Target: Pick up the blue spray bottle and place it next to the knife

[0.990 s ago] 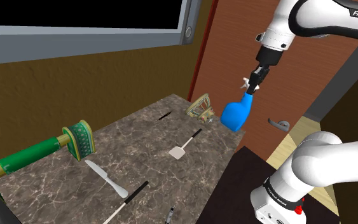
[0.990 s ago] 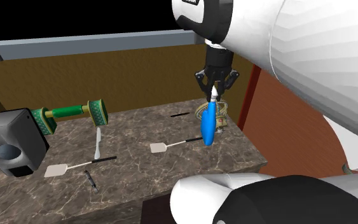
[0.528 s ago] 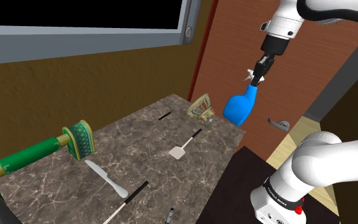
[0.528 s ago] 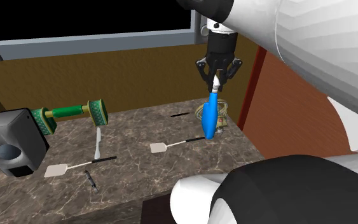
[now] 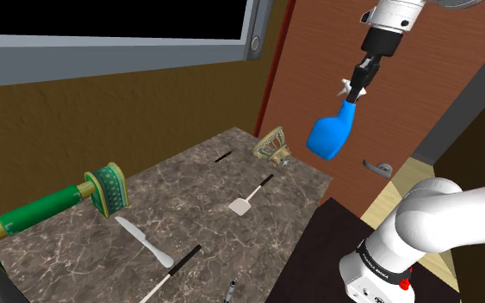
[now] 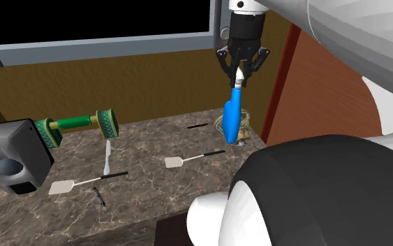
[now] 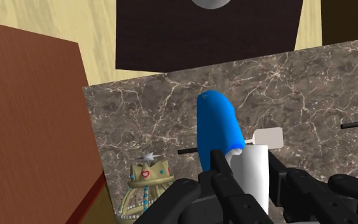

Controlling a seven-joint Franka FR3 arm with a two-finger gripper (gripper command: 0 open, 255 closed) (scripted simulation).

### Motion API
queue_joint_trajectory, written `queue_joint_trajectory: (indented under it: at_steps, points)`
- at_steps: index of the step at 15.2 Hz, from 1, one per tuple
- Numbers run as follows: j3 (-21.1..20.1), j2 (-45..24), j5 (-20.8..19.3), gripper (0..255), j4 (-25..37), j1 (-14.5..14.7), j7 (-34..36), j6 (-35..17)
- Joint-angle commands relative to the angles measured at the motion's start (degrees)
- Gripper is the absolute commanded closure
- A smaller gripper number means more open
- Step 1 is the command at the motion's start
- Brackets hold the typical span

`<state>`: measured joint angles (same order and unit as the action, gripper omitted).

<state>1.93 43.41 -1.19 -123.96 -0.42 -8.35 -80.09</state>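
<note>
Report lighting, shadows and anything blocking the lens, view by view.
Shoulder view: flat, even light, no clear shadows on the countertop, no glare on the blue spray bottle. Second exterior view: the arm looms close, hiding the lower right. Wrist view: the gripper and bottle cover the middle.

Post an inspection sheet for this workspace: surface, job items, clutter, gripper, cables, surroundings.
Surface: dark marbled tabletop, items scattered on it.
Job's things: blue spray bottle hangs in the air above the tabletop's end near the crown ornament; knife lies flat, far from it.
Clutter: crown ornament, near spatula, far spatula, green roller, grey box.
Gripper: gripper shut on the bottle's white top.
Cables: nothing seen.
Surroundings: brown door, grey window frame, black area behind it.
</note>
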Motion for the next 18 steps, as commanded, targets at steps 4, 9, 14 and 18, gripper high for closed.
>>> queue_joint_trajectory:
  at_steps: [4,9,14,18]
  points:
    - [-0.1,-1.8,0.1,255,5.3,0.1,0.0,3.6]
    - [-0.1,-3.8,0.2,255,10.9,0.1,0.0,7.1]
    - [-0.1,-6.0,0.2,255,16.4,0.1,0.0,10.4]
    - [-4.0,-8.0,2.6,255,14.1,0.9,4.5,6.1]
